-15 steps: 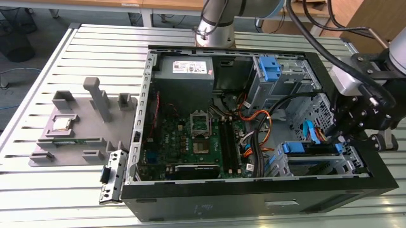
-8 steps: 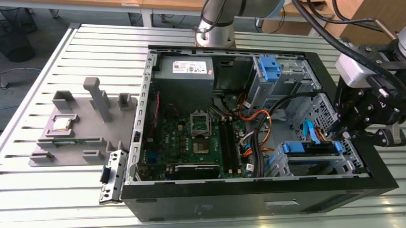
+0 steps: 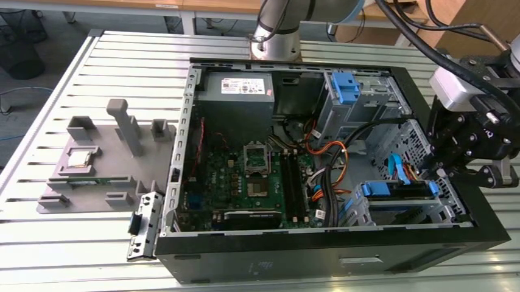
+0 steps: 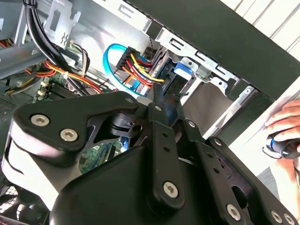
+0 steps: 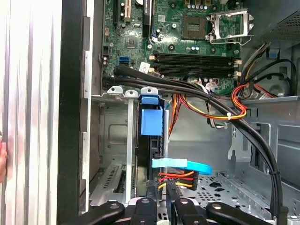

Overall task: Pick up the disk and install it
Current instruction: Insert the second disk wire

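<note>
Black gripper (image 5: 159, 199) fingers are hovering nearly closed above the case's front edge, just beside the disk's cables, with the disk sitting upright in the drive cage (image 3: 406, 210) at the computer case's (image 3: 325, 255) front corner; beyond, the motherboard (image 3: 243, 182) is lying exposed.

An open black computer case (image 3: 325, 249) lies on a slatted metal table (image 3: 49, 243), its green motherboard (image 3: 235, 182) exposed. A grey power supply (image 3: 237, 91) sits at the far end, beside a drive cage with a blue latch (image 3: 344, 88). Orange and black cables (image 3: 329, 161) cross the interior. A grey fixture (image 3: 106, 164) stands on the table at the exterior view's left.
</note>
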